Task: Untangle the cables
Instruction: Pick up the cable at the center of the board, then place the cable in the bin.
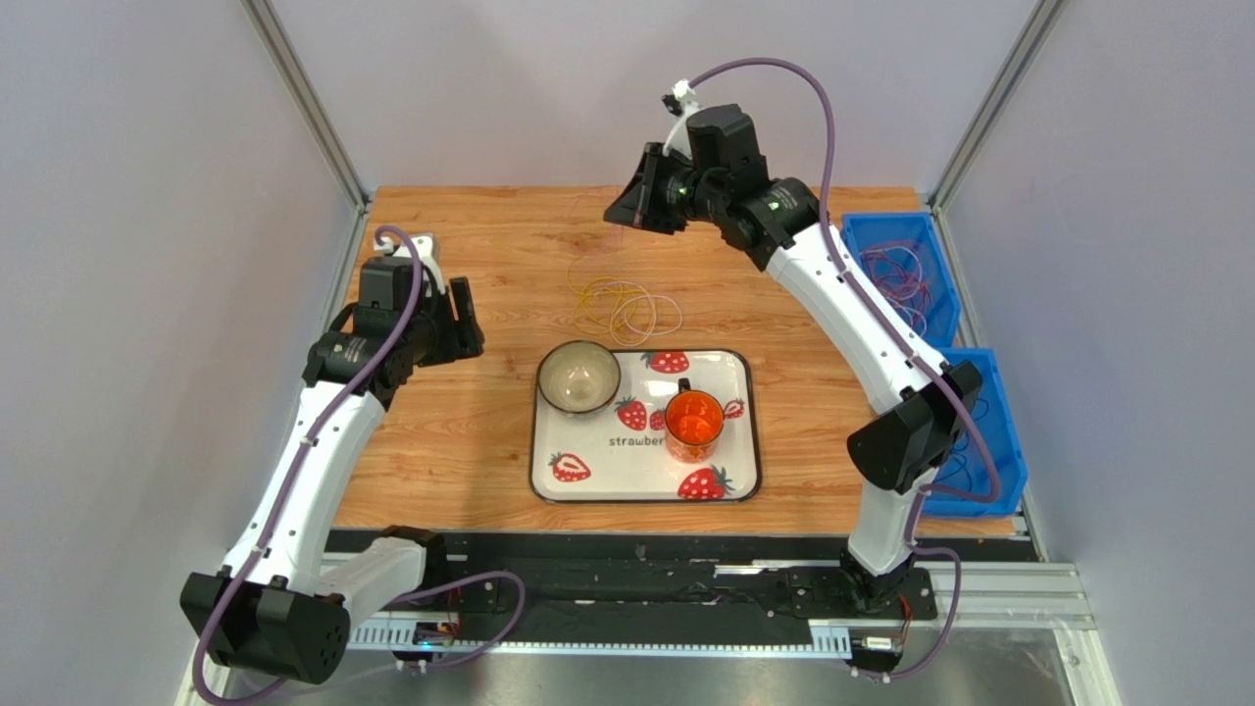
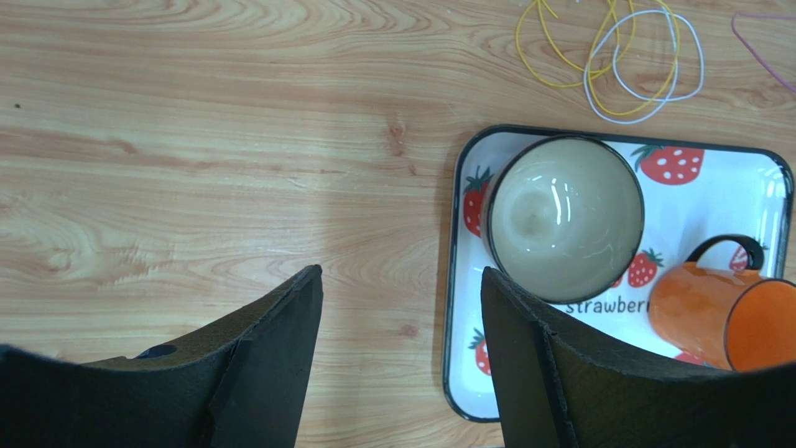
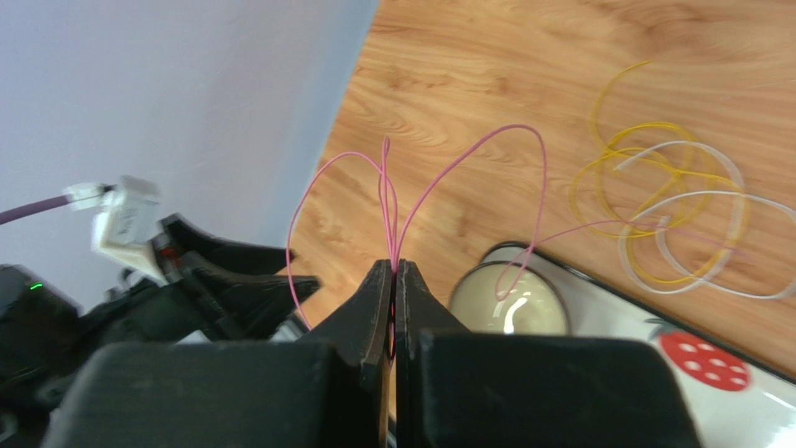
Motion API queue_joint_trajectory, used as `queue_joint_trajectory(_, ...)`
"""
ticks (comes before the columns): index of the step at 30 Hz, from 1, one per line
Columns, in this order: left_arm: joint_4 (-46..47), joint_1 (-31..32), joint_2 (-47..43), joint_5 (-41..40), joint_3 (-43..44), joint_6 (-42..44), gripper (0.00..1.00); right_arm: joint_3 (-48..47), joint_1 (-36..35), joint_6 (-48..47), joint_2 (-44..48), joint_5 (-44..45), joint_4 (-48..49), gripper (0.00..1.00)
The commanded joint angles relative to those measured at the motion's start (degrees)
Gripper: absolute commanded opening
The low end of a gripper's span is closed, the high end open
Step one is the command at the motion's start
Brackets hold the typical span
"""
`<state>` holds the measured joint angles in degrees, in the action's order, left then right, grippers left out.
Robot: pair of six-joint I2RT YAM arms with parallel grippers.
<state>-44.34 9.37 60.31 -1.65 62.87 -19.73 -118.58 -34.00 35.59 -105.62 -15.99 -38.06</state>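
A loose pile of cables (image 1: 631,306) lies on the wooden table behind the tray; in the left wrist view these cables (image 2: 617,56) are yellow and white loops. My right gripper (image 3: 393,271) is shut on a thin pink cable (image 3: 467,159), whose loops rise from the jaws and trail down toward the yellow and white loops (image 3: 673,205). From above, the right gripper (image 1: 634,203) hangs over the far middle of the table. My left gripper (image 1: 466,321) stands open and empty, its fingers (image 2: 290,327) well above bare wood just left of the tray.
A strawberry-print tray (image 1: 737,486) holds a beige bowl (image 1: 578,377) and an orange cup (image 1: 693,419). Two blue bins (image 1: 928,243) with more thin cables sit along the right edge. A purple loop (image 2: 761,37) lies at the far right of the left wrist view.
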Motion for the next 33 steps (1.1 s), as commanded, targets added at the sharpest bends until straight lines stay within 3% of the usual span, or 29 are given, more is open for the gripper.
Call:
queue_joint_trajectory(1,2.5,-0.23,-2.65,-3.27,-0.03,2.15,0.71,-2.0,3.49,-7.73,3.4,6.22,-5.61,0.0)
queue_joint_trajectory(15,2.33,-0.23,-4.5,-1.96,-0.99,2.59,0.68,0.11,14.48,-15.38,8.68,13.26,-10.1,0.0)
queue_joint_trajectory(24,2.5,-0.14,-3.98,-0.64,-0.91,2.76,0.67,1.16,23.79,-16.43,8.86,13.18,-10.01,0.0)
queue_joint_trajectory(33,2.41,-0.14,-3.27,-0.2,-0.91,2.94,0.65,0.37,27.49,-16.96,10.17,14.76,-10.1,0.0)
